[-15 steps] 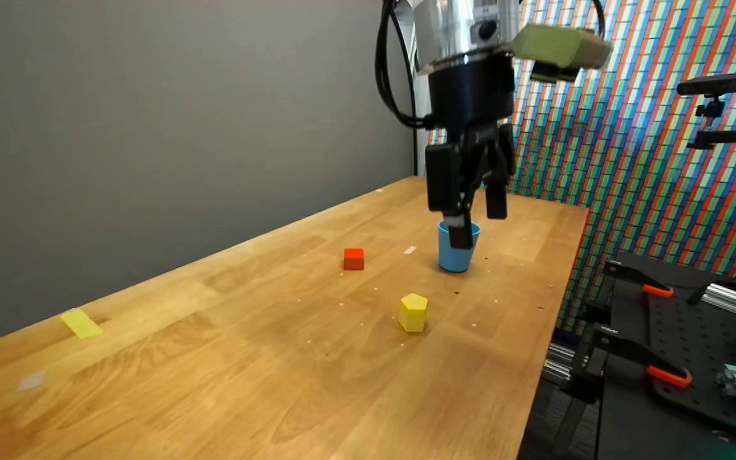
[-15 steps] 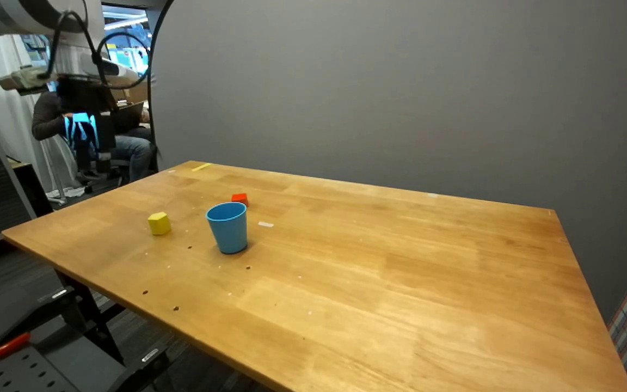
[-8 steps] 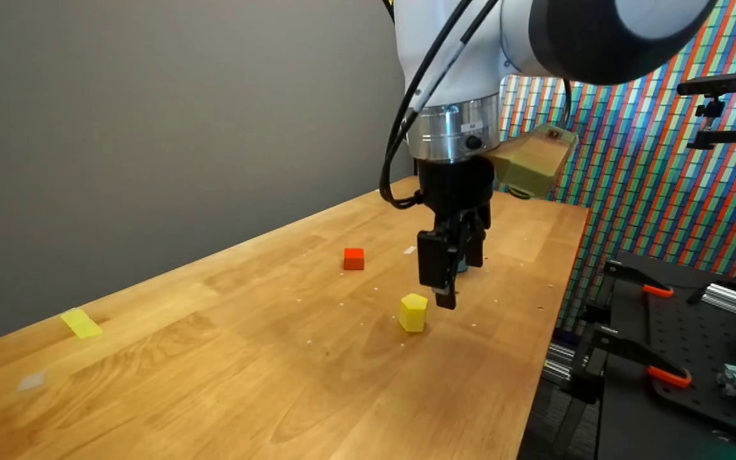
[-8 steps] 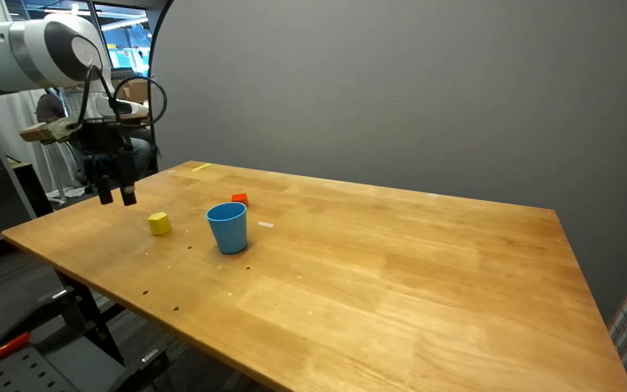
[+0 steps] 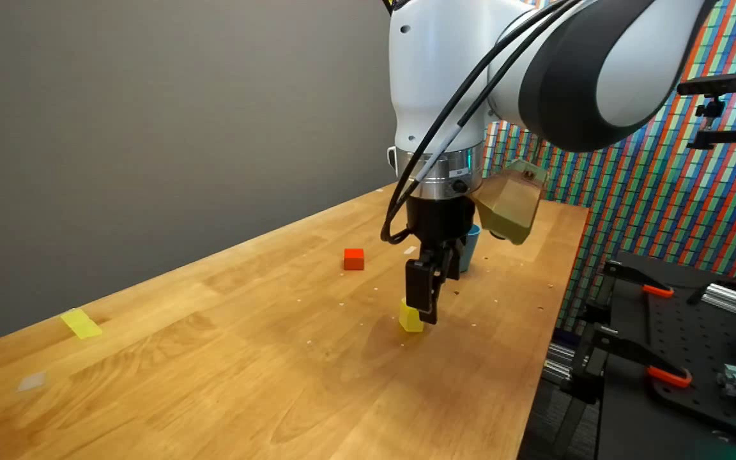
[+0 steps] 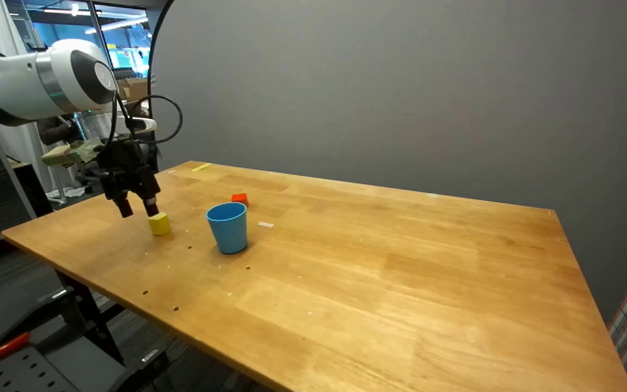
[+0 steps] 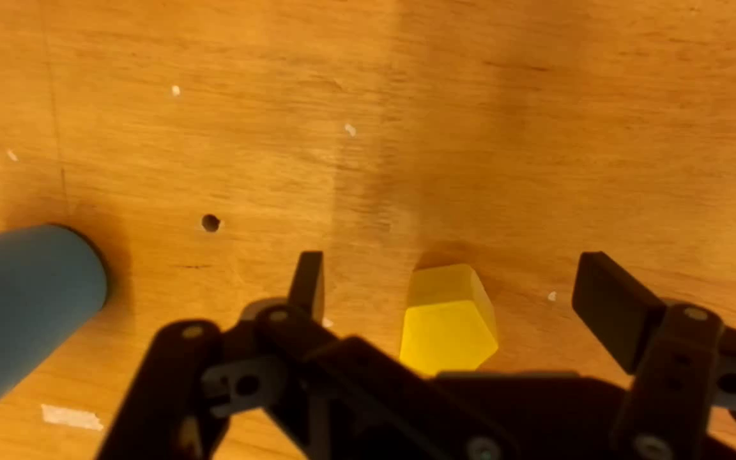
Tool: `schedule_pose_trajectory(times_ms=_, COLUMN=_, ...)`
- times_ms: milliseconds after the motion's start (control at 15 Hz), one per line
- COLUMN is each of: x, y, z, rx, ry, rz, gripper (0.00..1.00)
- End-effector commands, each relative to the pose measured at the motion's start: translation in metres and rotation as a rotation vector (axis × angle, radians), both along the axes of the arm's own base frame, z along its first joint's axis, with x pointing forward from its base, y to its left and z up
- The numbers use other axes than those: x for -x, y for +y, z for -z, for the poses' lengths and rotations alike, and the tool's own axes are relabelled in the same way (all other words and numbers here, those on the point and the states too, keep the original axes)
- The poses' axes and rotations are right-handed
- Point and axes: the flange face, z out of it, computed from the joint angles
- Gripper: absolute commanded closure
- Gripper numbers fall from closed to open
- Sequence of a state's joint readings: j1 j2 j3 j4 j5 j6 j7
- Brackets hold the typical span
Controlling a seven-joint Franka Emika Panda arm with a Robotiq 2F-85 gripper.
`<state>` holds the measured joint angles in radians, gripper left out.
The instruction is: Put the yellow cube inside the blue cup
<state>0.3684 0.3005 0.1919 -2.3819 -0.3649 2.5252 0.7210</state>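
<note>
The yellow cube is a chunky block with a five-sided top, standing on the wooden table; it also shows in an exterior view. The blue cup stands upright beside it with its open top up; in an exterior view the arm partly hides it. My gripper is open, empty and just above the cube. In the wrist view the fingers stand wide apart with the cube seen between them, its near edge hidden by the gripper. The cup lies to the left there.
A small red block is on the table, behind the cup in an exterior view. A flat pale-yellow piece lies near the table's wall-side edge. Clamps stand off the table's side.
My gripper has come down from high above the table and moved toward the yellow cube, staying open. The cube, cup and red block have not moved.
</note>
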Motion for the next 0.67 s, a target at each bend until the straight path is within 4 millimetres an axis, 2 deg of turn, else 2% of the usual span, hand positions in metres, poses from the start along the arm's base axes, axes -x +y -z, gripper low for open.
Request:
schedule_pose_trajectory(times_ms=0, x=-0.018, y=0.006, z=0.003, rx=-0.001, ry=-0.04, rz=-0.028, gripper=0.0)
schedule_pose_trajectory(times_ms=600, x=-0.046, y=-0.003, z=0.016, rx=-0.007, ry=-0.037, rz=-0.005, gripper=0.0)
